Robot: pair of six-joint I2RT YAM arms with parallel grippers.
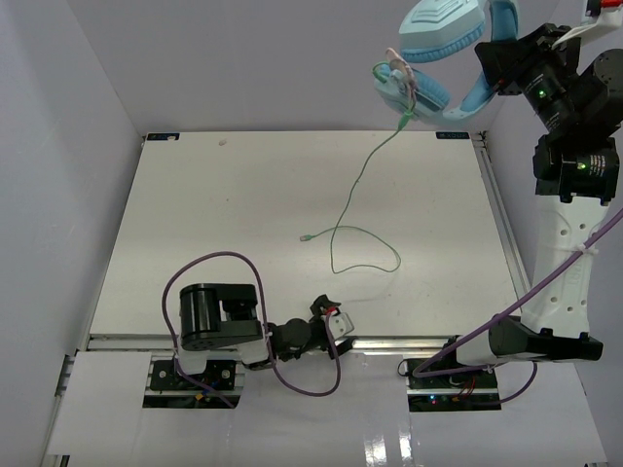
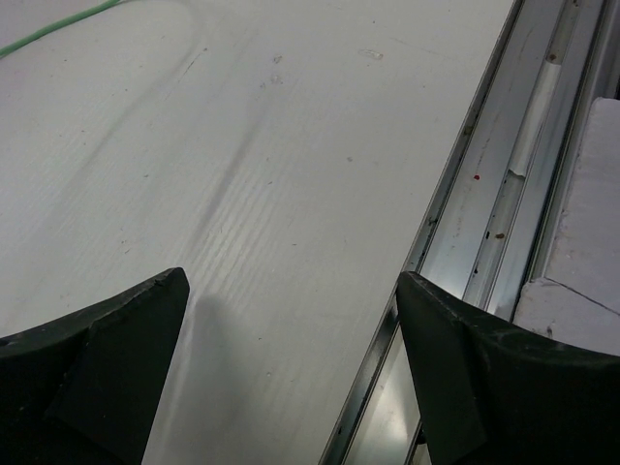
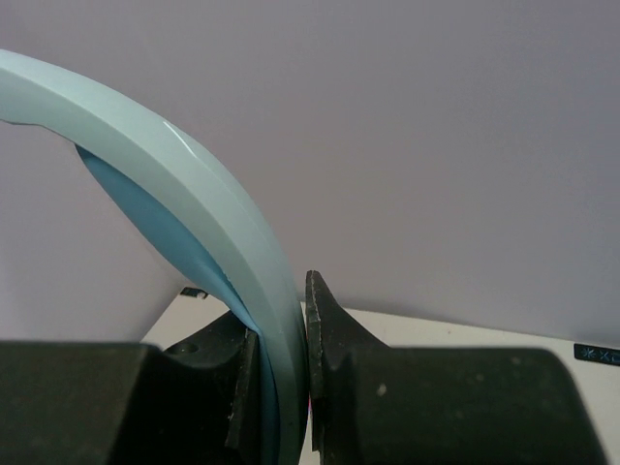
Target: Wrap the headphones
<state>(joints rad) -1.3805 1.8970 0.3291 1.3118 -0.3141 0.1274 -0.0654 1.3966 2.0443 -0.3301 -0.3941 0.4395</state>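
Observation:
My right gripper (image 1: 498,51) is shut on the band of the light blue headphones (image 1: 443,44) and holds them high above the table's far right corner. In the right wrist view the band (image 3: 208,203) is pinched between my fingers (image 3: 281,387). The thin pale-green cable (image 1: 362,209) hangs from the headset down to the table, where it loops and ends in a plug (image 1: 306,236). A short piece of it shows in the left wrist view (image 2: 58,27). My left gripper (image 1: 336,319) is open and empty, low at the table's near edge (image 2: 291,329).
The white table (image 1: 243,214) is walled by pale panels on the left, back and right. A metal rail (image 2: 484,223) runs along its near edge beside my left gripper. Thick purple robot cables (image 1: 209,263) loop over the left arm and along the right arm (image 1: 545,292).

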